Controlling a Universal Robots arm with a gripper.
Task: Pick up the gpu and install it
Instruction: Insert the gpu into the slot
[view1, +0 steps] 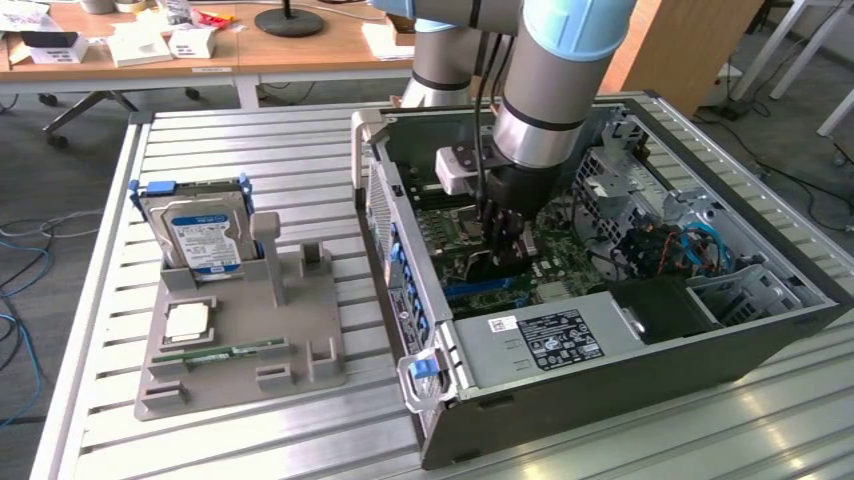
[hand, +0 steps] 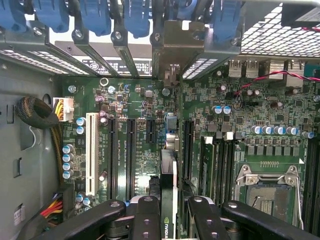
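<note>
The gripper (hand: 169, 215) is clamped on the gpu (hand: 169, 175), which stands on edge between the fingers (hand: 145, 217), close above the motherboard (hand: 135, 100) inside the open computer case (view1: 561, 390) and roughly in line with the blue slot (hand: 170, 125); whether its edge touches the slot cannot be told. If the card sits tilted or offset in the grip, a downward push would likely jam its contact edge beside the slot or catch its bracket on the rear frame (hand: 172, 45), straining the board. The arm (view1: 547, 90) reaches steeply down into the case, wrist near vertical.
</note>
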